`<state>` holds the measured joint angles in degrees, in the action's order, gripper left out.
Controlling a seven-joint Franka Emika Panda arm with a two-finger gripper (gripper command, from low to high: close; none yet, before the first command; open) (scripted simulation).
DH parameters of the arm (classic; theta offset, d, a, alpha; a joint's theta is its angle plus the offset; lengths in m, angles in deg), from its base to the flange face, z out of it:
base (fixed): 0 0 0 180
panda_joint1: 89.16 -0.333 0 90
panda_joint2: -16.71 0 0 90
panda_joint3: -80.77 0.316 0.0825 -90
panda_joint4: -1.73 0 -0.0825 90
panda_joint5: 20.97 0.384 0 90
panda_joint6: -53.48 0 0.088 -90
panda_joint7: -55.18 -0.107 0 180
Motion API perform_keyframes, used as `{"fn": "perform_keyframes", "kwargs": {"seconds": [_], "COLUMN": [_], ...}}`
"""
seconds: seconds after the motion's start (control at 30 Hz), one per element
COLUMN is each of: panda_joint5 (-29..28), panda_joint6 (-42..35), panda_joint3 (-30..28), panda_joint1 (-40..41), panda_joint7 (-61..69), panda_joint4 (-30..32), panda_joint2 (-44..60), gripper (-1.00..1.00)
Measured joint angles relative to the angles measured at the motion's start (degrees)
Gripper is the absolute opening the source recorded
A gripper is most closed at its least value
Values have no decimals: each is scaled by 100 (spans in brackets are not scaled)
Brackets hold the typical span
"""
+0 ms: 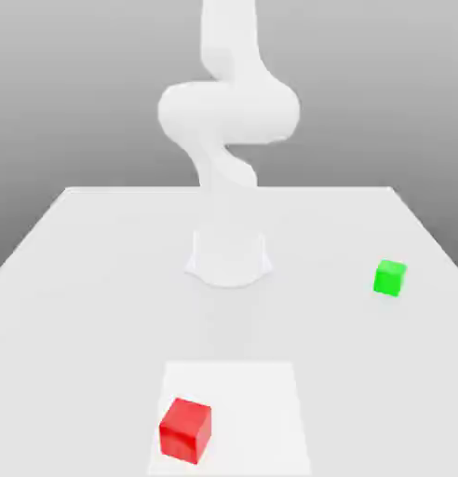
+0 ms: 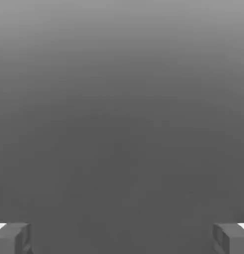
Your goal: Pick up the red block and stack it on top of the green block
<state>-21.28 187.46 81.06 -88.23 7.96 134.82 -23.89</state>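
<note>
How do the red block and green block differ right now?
The red block sits on the white square; the green block sits on the bare table. The red block is nearer the exterior camera, the green block farther back. Both are plain cubes.

Plain glossy red block (image 1: 185, 430), plain bright green block (image 1: 389, 278), white arm (image 1: 229, 112).

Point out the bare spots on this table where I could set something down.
Bare table lies between the robot base and the green cube, and on the base's other side. The white square is bare on the exterior view's right of the red cube. Nowhere looks crowded.
</note>
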Motion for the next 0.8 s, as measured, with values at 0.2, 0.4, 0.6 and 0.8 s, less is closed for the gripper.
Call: {"fn": "perform_keyframes", "kwargs": {"seconds": [0.2,0.4,0.6,0.8], "panda_joint5": [-76,-142,-135,18], "panda_joint6": [540,1061,1588,2160], "panda_joint3": [51,47,-16,-40], "panda_joint1": [211,372,487,572], "panda_joint7": [-339,-663,-938,-1080], "panda_joint4": [318,626,936,1206], "panda_joint2": [1282,2530,3775,5018], "gripper": [0,0,0,0]}}
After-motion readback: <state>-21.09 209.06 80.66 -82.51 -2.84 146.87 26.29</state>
